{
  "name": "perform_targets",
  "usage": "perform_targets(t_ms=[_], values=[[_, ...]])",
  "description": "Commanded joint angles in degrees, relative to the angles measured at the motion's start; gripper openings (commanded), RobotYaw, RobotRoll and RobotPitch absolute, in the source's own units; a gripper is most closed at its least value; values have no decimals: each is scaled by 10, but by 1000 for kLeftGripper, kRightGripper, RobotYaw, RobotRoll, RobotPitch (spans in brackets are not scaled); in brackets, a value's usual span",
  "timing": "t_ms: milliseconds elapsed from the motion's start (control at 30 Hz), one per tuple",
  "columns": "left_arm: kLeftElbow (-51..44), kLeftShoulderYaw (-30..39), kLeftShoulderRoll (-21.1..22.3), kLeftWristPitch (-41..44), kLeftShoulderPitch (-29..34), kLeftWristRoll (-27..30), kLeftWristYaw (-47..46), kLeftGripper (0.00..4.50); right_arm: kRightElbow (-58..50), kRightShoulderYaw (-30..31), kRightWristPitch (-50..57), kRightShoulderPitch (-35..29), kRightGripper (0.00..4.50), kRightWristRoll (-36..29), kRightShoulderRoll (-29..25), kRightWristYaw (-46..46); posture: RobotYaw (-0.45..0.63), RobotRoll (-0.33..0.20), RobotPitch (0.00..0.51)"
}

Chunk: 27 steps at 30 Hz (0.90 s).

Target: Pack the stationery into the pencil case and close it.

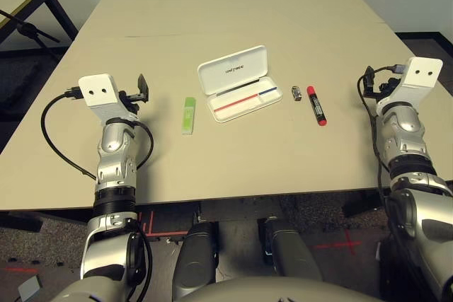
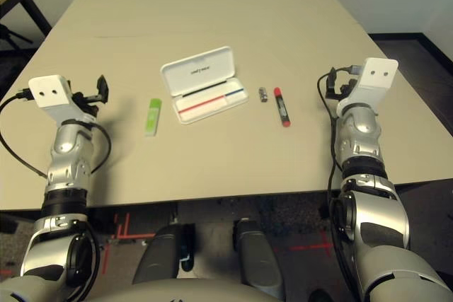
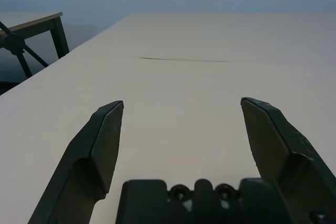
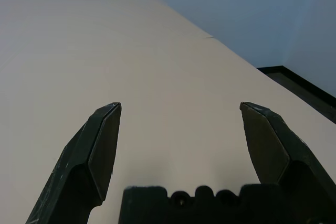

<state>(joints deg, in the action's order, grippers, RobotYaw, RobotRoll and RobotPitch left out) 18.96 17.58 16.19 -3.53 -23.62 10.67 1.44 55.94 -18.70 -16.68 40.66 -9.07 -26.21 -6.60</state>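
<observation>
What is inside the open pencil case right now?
The pencil case holds one thin red-blue pencil lying lengthwise; the rest of the tray looks bare, with nothing covered.

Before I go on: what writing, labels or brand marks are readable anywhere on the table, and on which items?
"UNITREE", as best it reads: small dark lettering on the open lid of the white pencil case.
Black label on the red marker: any print is too small to read.
Green stick and small metal piece: no readable marks.

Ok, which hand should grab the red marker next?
The right hand, probably. The red marker lies on the pencil case's right, toward that arm; the left hand, also open and empty, would have to cross the open case.
</observation>
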Motion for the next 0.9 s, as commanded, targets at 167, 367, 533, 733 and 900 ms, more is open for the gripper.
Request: perform_targets(t_ms=[167, 367, 533, 733, 900], values=[[-7, -9, 3, 14, 4, -5, 7, 4487, 9, -3, -2, 10, 4500, -8, -1, -12, -46, 0, 132], [-33, -35, 20, 28, 3, 7, 79, 4487, -8, 8, 8, 10, 4500, -9, -6, -60, -46, 0, 128], [-96, -70, 61, 89, 6, 53, 211, 4487, -81, 43, 68, -5, 4500, -30, -25, -228, -48, 0, 133], [-157, -140, 115, 166, 4, 79, 358, 4487, -178, 78, 145, -16, 4500, -60, -67, -404, -79, 0, 147], [-173, -202, 133, 191, -12, 72, 448, 4487, -220, 113, 203, -2, 4500, -81, -113, -555, -75, 0, 145]])
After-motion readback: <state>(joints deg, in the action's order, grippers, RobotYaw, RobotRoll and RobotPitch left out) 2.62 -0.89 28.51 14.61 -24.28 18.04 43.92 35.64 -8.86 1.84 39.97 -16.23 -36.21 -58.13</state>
